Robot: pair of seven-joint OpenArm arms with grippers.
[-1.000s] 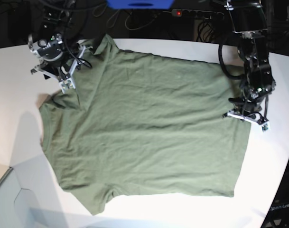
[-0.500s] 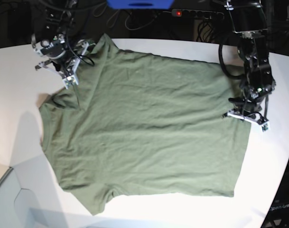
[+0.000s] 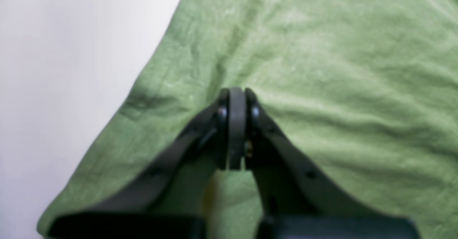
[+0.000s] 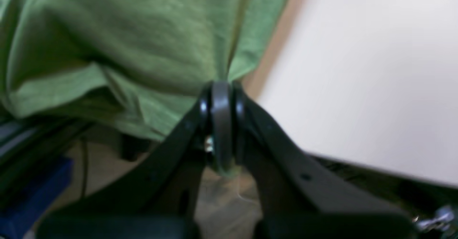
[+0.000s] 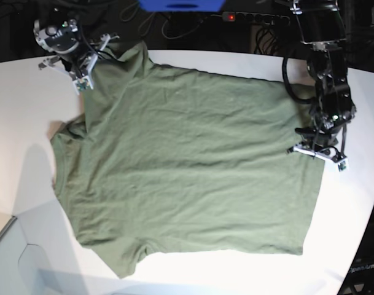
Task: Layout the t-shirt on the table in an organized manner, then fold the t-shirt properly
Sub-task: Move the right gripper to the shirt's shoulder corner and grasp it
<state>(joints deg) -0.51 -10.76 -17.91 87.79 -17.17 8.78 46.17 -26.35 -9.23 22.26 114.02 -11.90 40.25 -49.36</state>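
The table [image 5: 15, 141] was bare white around its edges, and the t-shirt [image 5: 193, 166] lay nearly flat across its middle, one sleeve at the near edge and the other up at the far left corner in the base view. Behind the table's far edge the room was dark, with cables, a power strip [image 5: 254, 17] showing a red light, and a blue box [image 5: 180, 5].

You were in the laying-out step, not the fold. Your right gripper [image 4: 222, 99] had its jaws pressed together on the edge of that far sleeve, lifting it off the table; the wrist view showed cloth hanging from the pinch. Your left gripper [image 3: 236, 103] sat at the hem side with its jaws shut on a small tuck of shirt, creases running into them.

Next, in my judgement, you needed to draw the raised sleeve outward and lay it flat, keeping the hem pinned.
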